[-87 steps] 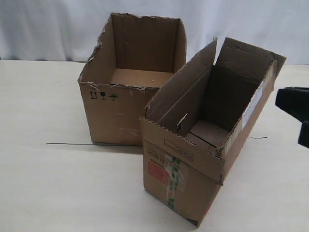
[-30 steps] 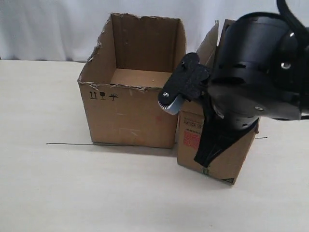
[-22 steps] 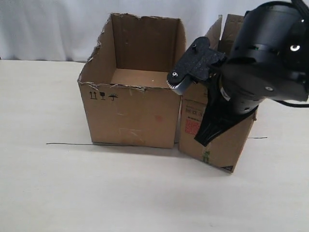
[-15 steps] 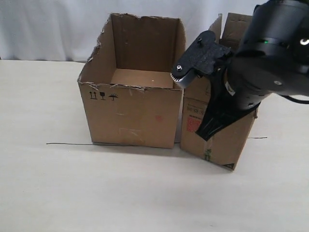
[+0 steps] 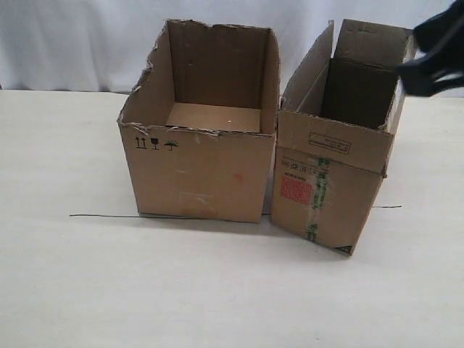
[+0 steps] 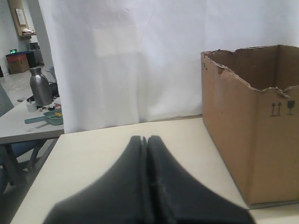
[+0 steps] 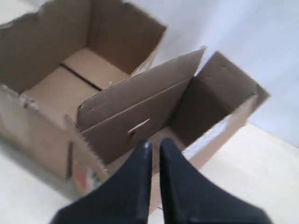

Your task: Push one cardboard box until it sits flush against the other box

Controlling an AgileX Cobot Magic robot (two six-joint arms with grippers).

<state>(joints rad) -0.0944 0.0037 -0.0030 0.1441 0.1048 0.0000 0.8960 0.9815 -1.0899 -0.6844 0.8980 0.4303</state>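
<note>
narrow box (image 5: 330,145) on the desk (image 5: 72,275), just right of wide box (image 5: 199,167), sides about touching, maybe a sliver of gap at the near corner | right fingers (image 7: 135,186) up off its right side, nearly pinched together, empty, I'd guess to make a blunt pusher | left fingers (image 6: 121,191) closed, empty, well left of both

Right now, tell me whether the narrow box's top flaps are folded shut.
No, the narrow box has its flaps standing upright, with the interior showing.

Table (image 5: 145,290) carries both boxes. Wider box (image 5: 196,170) on the left; narrow cardboard box (image 5: 330,192) just beside it on the right, slightly angled, side walls close together. Thin strand (image 5: 101,215) lies on the table left of the wider box's base.
</note>
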